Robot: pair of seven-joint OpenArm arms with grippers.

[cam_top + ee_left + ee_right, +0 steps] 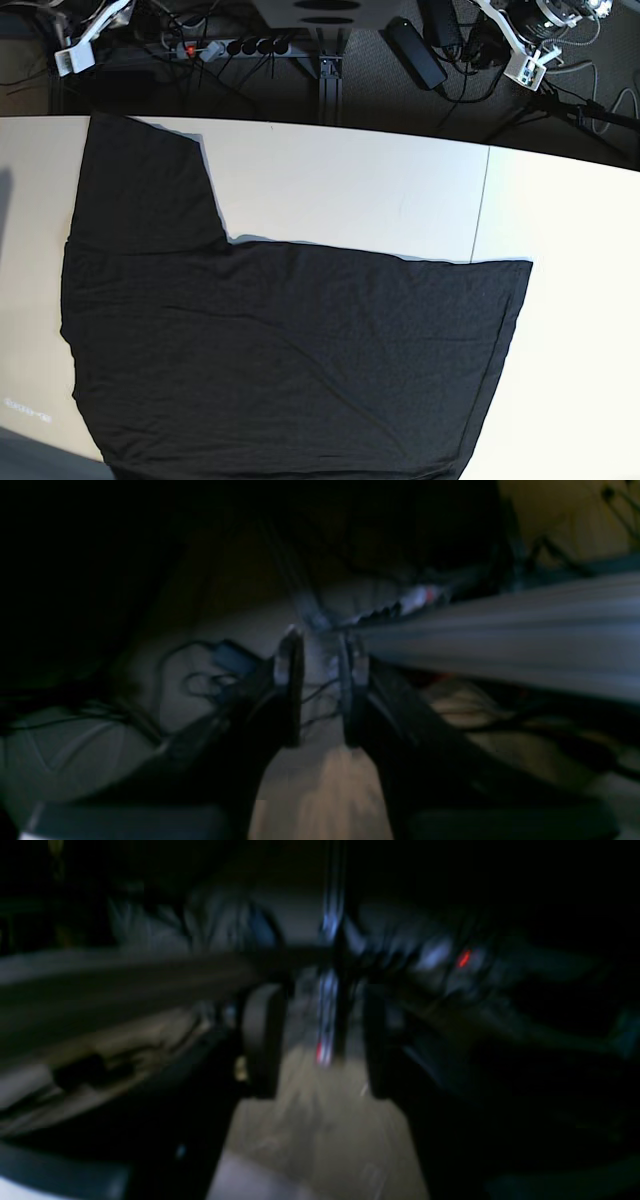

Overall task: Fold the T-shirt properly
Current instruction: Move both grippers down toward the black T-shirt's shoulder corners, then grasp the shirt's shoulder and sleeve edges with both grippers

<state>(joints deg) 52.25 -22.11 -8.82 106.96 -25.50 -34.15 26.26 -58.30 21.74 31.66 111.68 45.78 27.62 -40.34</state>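
The T-shirt [280, 350] lies flat on the pale table [350, 190], spread across most of the near and left part of it. Its long axis runs left to right across the table. One sleeve [145, 185] sticks out toward the far edge at the left end, reaching almost to the table's far rim. The straight right-hand edge of the cloth slants slightly, ending at a corner near a thin seam line in the tabletop. The near edge of the shirt runs out of the base view, so its full outline cannot be seen. The fabric shows plain black here, with a few faint creases running diagonally; no print, label or writing can be made out on it.

Beyond the far edge of the table sit a power strip [235, 47] with a small red light, tangled cables and a black power brick [415, 52]. No lettering on any of these is legible.

Both grippers show at the top edge of the base view. Both wrist views are dark and heavily blurred. The left gripper [320, 680] has its two fingers parallel with a narrow gap between them and nothing in it. The right gripper [320, 1040] shows a wider gap between its fingers, also holding nothing. Neither touches the shirt.
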